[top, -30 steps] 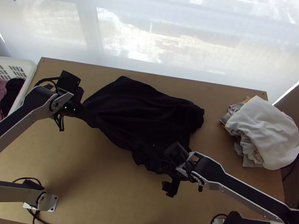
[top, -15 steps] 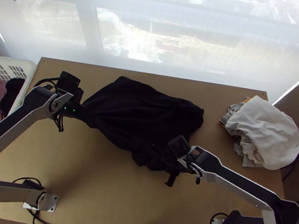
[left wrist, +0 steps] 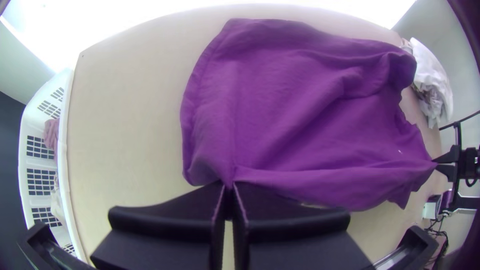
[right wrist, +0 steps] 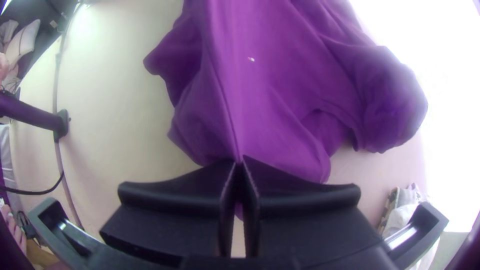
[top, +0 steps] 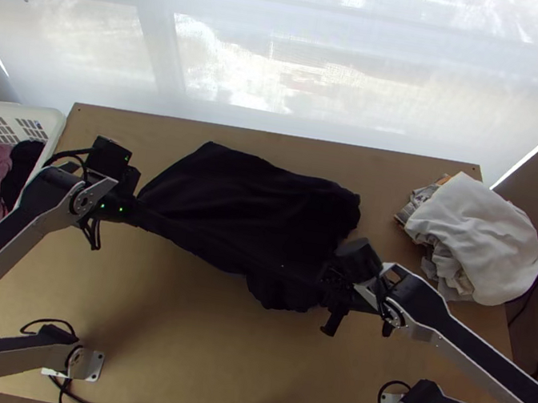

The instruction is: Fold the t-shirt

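T-shirt (top: 255, 212) | lies between left end effector (top: 130, 211), right end effector (top: 330, 282) | both pinching it

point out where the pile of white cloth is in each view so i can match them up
Top view: the pile of white cloth is at the table's right edge, right of the t-shirt.
Left wrist view: beyond the t-shirt, across from the left gripper.
Right wrist view: beside the right gripper, partly hidden by its frame.
Shared landmark: the t-shirt, pinched by both grippers.
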Motion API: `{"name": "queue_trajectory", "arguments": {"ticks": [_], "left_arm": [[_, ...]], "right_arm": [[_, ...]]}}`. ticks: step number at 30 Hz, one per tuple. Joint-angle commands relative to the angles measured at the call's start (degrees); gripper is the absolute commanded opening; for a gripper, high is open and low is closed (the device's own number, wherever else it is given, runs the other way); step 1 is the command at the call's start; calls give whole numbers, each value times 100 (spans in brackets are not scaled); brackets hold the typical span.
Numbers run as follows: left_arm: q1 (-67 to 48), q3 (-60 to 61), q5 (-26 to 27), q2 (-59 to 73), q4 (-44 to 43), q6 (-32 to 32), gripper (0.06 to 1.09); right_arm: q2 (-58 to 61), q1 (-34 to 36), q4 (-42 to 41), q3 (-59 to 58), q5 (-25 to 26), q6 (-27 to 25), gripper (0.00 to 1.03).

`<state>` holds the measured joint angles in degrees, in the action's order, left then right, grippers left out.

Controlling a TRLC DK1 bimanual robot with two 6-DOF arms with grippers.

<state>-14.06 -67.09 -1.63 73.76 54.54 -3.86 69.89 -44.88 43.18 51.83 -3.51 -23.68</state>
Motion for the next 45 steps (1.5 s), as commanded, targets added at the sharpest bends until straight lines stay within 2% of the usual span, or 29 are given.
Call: {"name": "queue_trajectory", "arguments": {"ticks": [1, 3, 7, 15, 22, 23, 25, 29, 30, 34, 37, 40, 45], "left_arm": [[-26, 258, 172, -634, 373, 52, 9], [-44, 319, 224, -810, 505, 61, 9], [-52, 601, 312, -995, 549, 87, 9], [-88, 653, 312, -863, 496, 113, 9], [-123, 671, 312, -687, 452, 157, 9], [-132, 680, 312, -670, 452, 157, 9], [-140, 680, 312, -617, 425, 157, 9], [-158, 653, 312, -538, 346, 166, 9], [-158, 645, 312, -520, 329, 166, 9], [-158, 601, 312, -476, 276, 166, 9], [-158, 592, 312, -467, 258, 166, 9], [-149, 592, 312, -467, 223, 148, 9], [-132, 592, 312, -459, 171, 148, 9]], "right_arm": [[-705, 50, 833, 336, -62, -154, 3], [-731, -73, 1070, 415, -80, -154, 3], [-494, -144, 1035, 292, -89, -286, 3], [1203, 155, -662, 169, -115, -813, 3], [2741, 700, -1576, 934, -133, -831, 3], [2864, 744, -1664, 978, -133, -813, 9], [2960, 806, -1822, 951, -133, -726, 34], [2758, 902, -1778, 837, -133, -541, 90], [2609, 964, -1716, 811, -133, -515, 99], [1756, 1175, -1567, 714, -133, -374, 99], [1167, 1201, -1163, 723, -133, -251, 98], [746, 1105, -582, 679, -150, -137, 98], [51, 823, -64, 371, -150, -66, 98]]}}
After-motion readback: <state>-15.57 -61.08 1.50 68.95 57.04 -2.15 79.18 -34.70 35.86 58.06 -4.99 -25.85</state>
